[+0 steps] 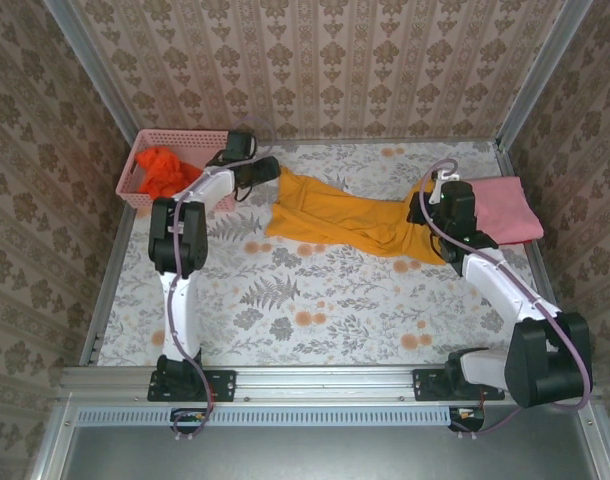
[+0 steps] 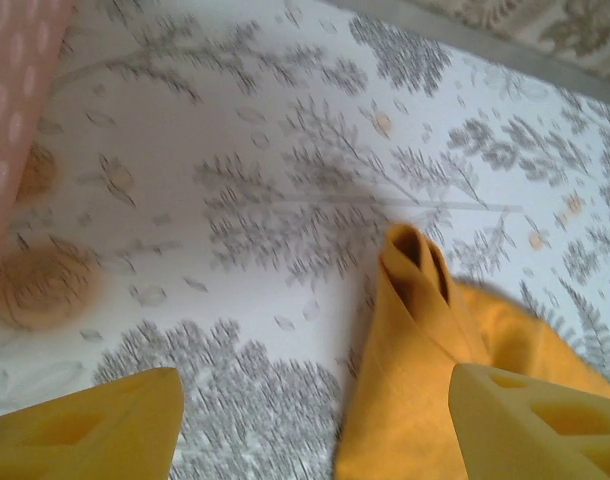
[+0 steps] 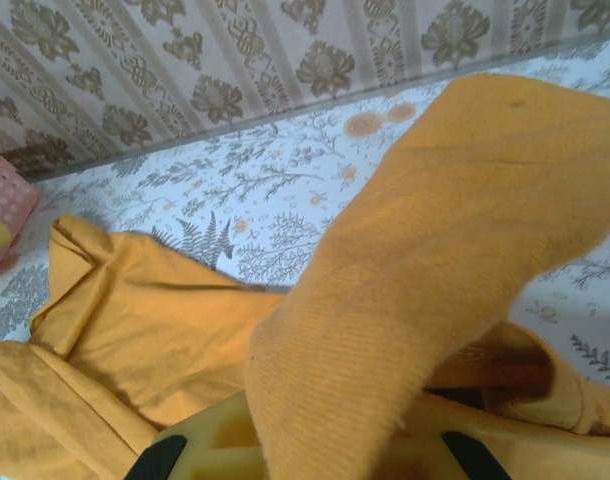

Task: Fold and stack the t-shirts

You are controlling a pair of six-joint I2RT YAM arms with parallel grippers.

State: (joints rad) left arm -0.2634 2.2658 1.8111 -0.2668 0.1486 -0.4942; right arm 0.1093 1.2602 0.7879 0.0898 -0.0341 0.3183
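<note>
**A:** Left side, quick?

**B:** A pink basket sits at the table's far-left corner, with an orange-red shirt bunched inside it. My left gripper is just right of the basket. Its fingers are spread with nothing clamped between them.

**A:** What's under it?

**B:** A folded corner of the yellow shirt lies on the table just ahead, close to one finger.

**A:** Middle?

**B:** The yellow shirt lies rumpled across the far middle of the table, running between my two grippers.

**A:** Right side?

**B:** My right gripper is at the shirt's right end. Its fingers are pressed together, pinching the yellow cloth. In the wrist view a flap rises up over the gripper.

**A:** Anything else?

**B:** A pink shirt lies flat at the far right, just beside that gripper.
</note>
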